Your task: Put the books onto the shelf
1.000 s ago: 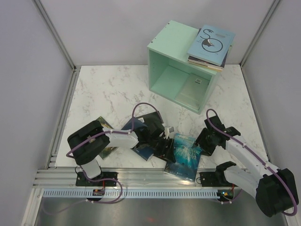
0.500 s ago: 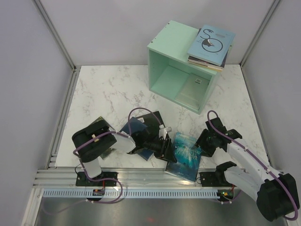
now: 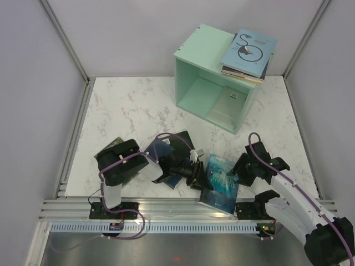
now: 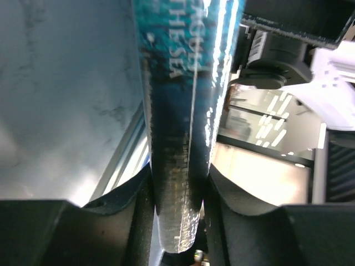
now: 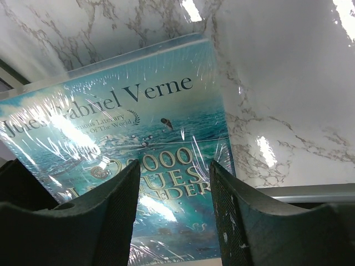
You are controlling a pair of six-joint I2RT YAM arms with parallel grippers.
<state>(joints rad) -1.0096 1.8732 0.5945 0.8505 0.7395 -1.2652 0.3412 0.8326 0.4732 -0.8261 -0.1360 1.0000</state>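
Note:
A teal-blue sea-cover book (image 3: pixel 221 176) wrapped in clear film lies near the table's front edge, its left side tipped up. My left gripper (image 3: pixel 201 173) is shut on that left edge; in the left wrist view the book's edge (image 4: pixel 177 138) runs between both fingers of the left gripper (image 4: pixel 177 188). My right gripper (image 3: pixel 239 170) stands open at the book's right side, the cover (image 5: pixel 138 138) showing between the jaws of the right gripper (image 5: pixel 175 205), not touching. The mint-green shelf (image 3: pixel 191 61) stands at the back right with a pale book (image 3: pixel 227 108) inside.
A small stack of books (image 3: pixel 248 51), light blue with a black swirl uppermost, lies on the shelf's roof. A navy book (image 3: pixel 166 149) and a green-gold one (image 3: pixel 113 145) lie partly under the left arm. A metal rail (image 3: pixel 166 208) borders the near edge.
My left gripper slid right and closed on the teal book's left edge, which has tipped up. The right gripper stayed nearly in place, still open.

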